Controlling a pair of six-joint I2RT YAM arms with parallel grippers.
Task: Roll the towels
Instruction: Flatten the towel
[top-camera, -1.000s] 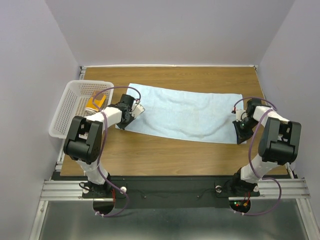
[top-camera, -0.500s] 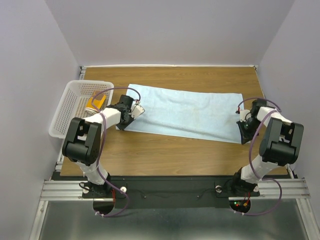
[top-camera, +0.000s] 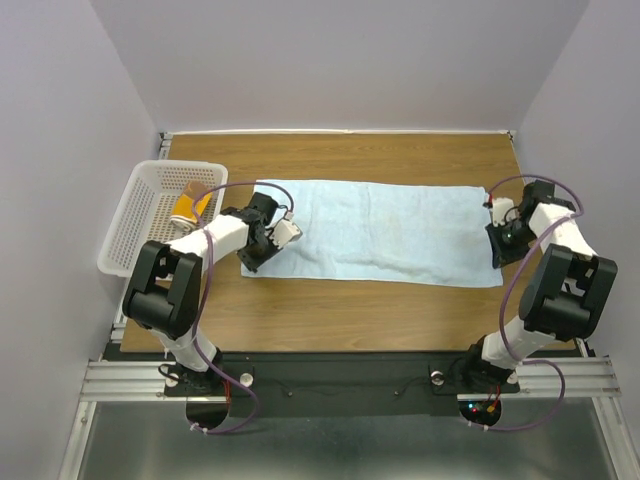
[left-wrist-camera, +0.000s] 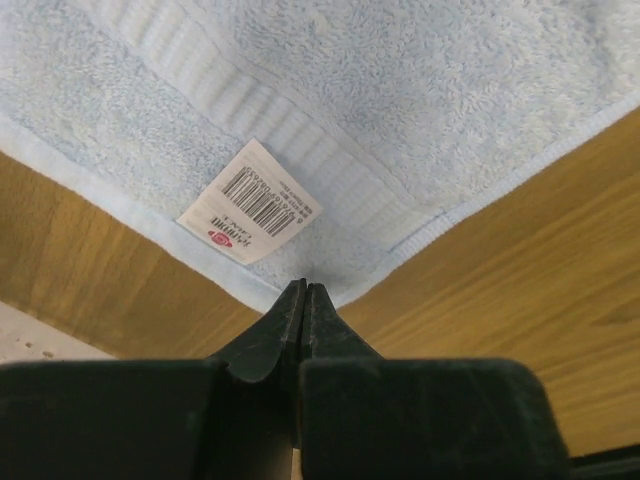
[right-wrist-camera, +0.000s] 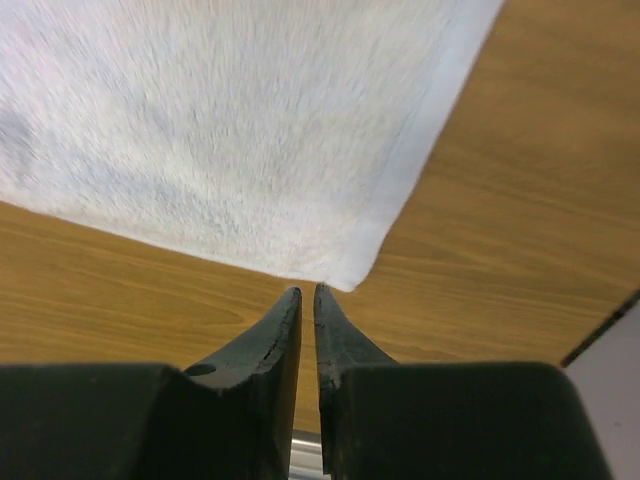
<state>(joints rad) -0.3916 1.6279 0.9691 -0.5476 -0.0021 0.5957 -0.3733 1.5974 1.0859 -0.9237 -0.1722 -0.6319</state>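
Observation:
The light blue towel (top-camera: 375, 232) lies spread flat along the table, its white label (left-wrist-camera: 250, 200) near its left front corner. My left gripper (top-camera: 252, 258) is at that corner, and in the left wrist view my left gripper (left-wrist-camera: 305, 288) is shut with the corner's tip pinched between its jaws. My right gripper (top-camera: 499, 250) is at the towel's right end. In the right wrist view my right gripper (right-wrist-camera: 308, 292) shows a narrow gap with nothing in it, and the towel's corner (right-wrist-camera: 345, 270) lies just past the tips. The mustard-yellow towel (top-camera: 190, 207) sits rolled in the basket.
A white perforated basket (top-camera: 140, 215) stands off the table's left edge beside my left arm. Grey walls close in the back and both sides. The table's right edge (top-camera: 530, 230) runs close to the right of my right gripper.
The blue towel has been drawn out straight but some wrinkles remain. My right gripper moved right and further back. My left gripper shifted a little right and nearer with its corner.

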